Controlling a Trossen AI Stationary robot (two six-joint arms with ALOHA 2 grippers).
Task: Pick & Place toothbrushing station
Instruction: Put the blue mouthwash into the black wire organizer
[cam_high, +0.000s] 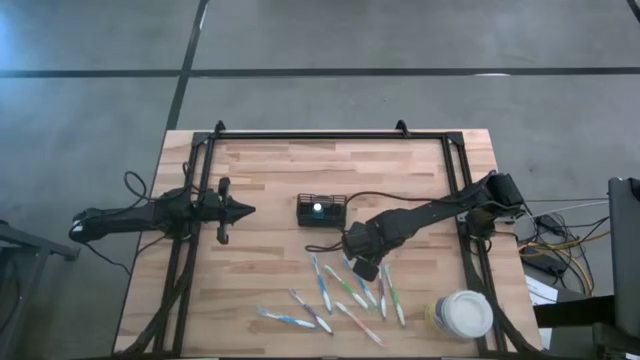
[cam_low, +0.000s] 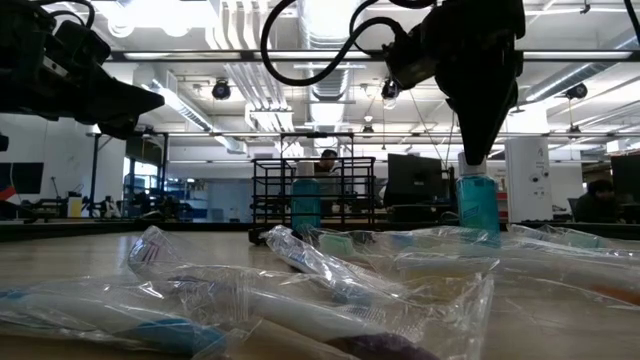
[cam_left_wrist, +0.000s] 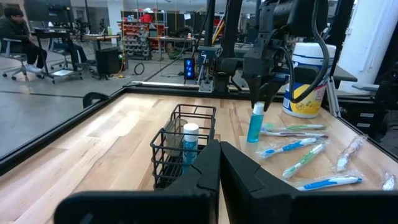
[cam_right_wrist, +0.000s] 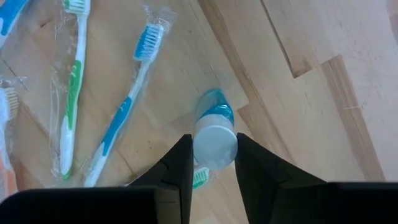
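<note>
The toothbrushing station (cam_high: 321, 211), a black wire-mesh caddy, stands mid-table with one white-capped blue bottle (cam_left_wrist: 189, 144) upright inside it. Nearer the front edge a second small blue bottle (cam_left_wrist: 255, 124) stands upright on the wood. My right gripper (cam_right_wrist: 214, 155) points straight down over it, closed on its white cap. Several wrapped toothbrushes (cam_high: 340, 290) lie flat around and in front of that bottle. My left gripper (cam_left_wrist: 219, 168) hovers shut and level at the table's left, pointing toward the caddy. My right gripper pinches the bottle's white cap (cam_right_wrist: 215, 144) between its two fingers, one on each side. The fingers come from above, pointing down. The bottle stands upright with its base on the table (cam_low: 478, 232).
A round white-lidded tub (cam_high: 465, 313) stands at the front right corner. Wrapped toothbrushes (cam_right_wrist: 124, 112) lie close beside the held bottle. A black frame (cam_high: 330, 135) runs along the table's far edge and sides. Bare wood lies between the caddy and the far rail.
</note>
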